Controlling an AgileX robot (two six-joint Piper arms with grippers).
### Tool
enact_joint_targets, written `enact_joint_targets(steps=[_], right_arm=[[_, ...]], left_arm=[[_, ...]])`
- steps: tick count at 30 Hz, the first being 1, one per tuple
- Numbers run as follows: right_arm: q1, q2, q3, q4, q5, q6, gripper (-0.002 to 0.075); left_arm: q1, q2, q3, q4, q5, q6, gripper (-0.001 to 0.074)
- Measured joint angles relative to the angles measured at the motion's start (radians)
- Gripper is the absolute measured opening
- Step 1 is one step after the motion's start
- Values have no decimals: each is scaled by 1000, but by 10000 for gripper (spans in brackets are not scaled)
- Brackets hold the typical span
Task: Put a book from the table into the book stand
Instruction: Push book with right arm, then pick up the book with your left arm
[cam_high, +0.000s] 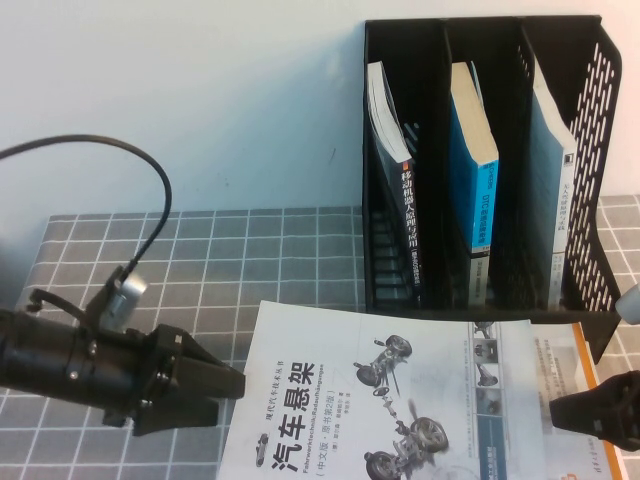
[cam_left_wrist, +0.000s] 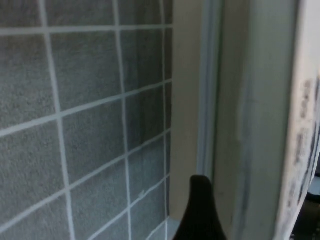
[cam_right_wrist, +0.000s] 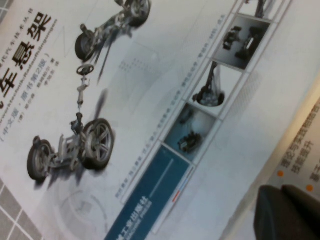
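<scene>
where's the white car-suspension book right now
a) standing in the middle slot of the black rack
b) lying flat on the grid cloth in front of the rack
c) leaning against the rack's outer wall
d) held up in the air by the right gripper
b: the book lies flat, cover up, on the table in front of the book stand, with the left gripper at its left edge and the right gripper low at its right side.

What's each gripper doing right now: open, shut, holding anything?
Left gripper: at the book's left edge, above the table; open, holding nothing.
Right gripper: over the book's right edge; shut, holding nothing.
</scene>
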Motion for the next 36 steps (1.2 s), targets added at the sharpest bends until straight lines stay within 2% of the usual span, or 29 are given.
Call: enact_joint_targets(steps=[6, 14, 25, 28, 33, 34, 36], right_arm=[[0, 0, 0, 0, 0, -6, -3], [0, 0, 0, 0, -1, -23, -3], [0, 0, 0, 0, -1, -34, -3], [0, 0, 0, 0, -1, -34, -3], [0, 0, 0, 0, -2, -34, -3], [0, 0, 0, 0, -2, -34, -3], [0, 0, 0, 1, -3, -34, -3]], left_arm=[[1, 127, 0, -89, 21, 52, 477], [-2, 148, -4, -187, 21, 93, 477], [-90, 174, -6, -203, 22, 94, 465], [-90, 178, -6, -205, 23, 94, 396], [-90, 178, -8, -224, 58, 139, 144], [-90, 178, -8, -229, 66, 143, 118], [-90, 178, -8, -229, 66, 145, 118]])
